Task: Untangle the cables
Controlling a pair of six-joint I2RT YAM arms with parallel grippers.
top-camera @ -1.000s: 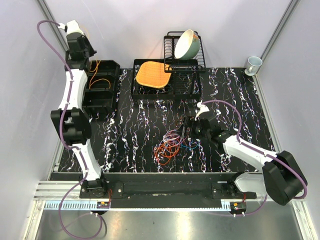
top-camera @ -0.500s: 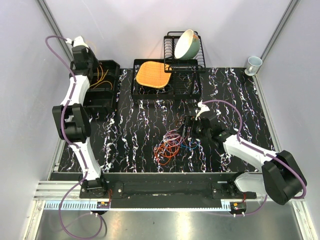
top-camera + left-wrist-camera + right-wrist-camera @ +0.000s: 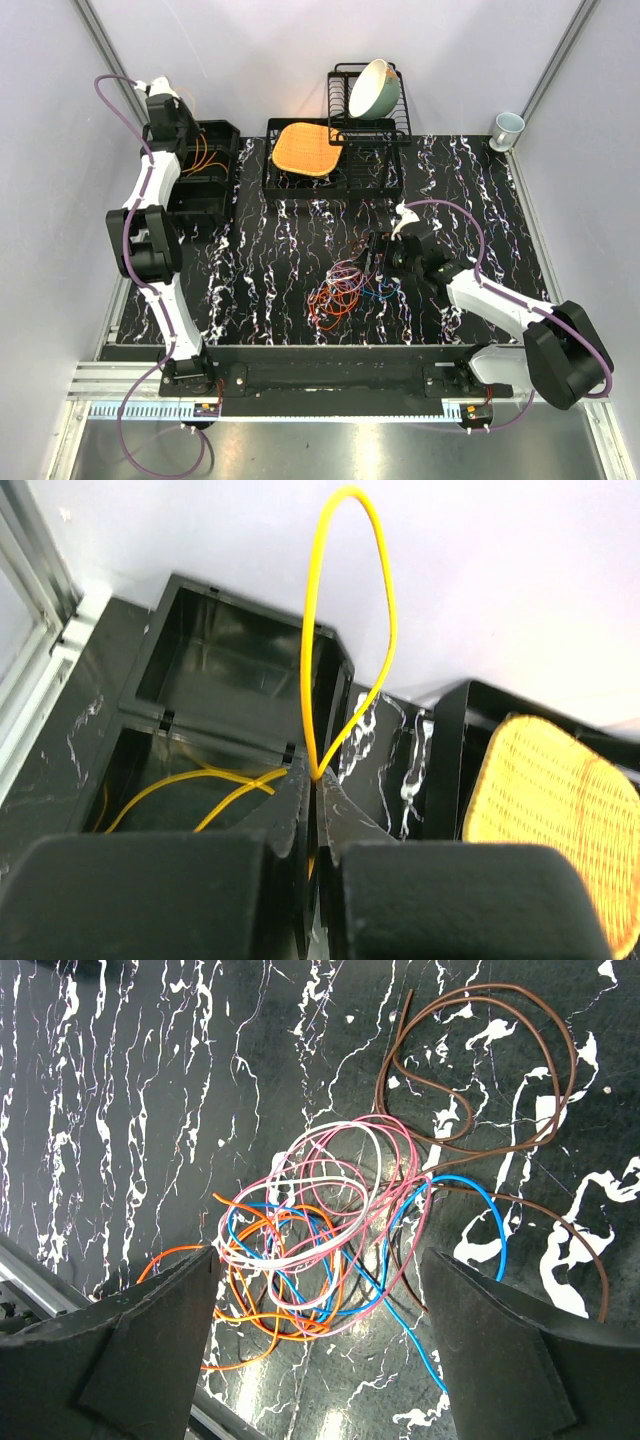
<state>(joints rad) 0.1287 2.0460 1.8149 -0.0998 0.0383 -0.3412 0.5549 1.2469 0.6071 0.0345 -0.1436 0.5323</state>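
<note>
Pinching a yellow cable, the left claw has its jaws pressed together on it, and the cable rises from the tips in 1 tall loop. Just below and ahead of this claw sits a black bin with 2 compartments. Yellow strands lie in the compartment nearer the claw. A woven mat lies off to the claw's right. The right claw hangs with its jaws wide apart, gripping nothing. Directly beneath it, on the table, lies the tangle of pink, orange and blue cables. A brown cable curls ahead and to the right of this claw, at the tangle's edge.
</note>
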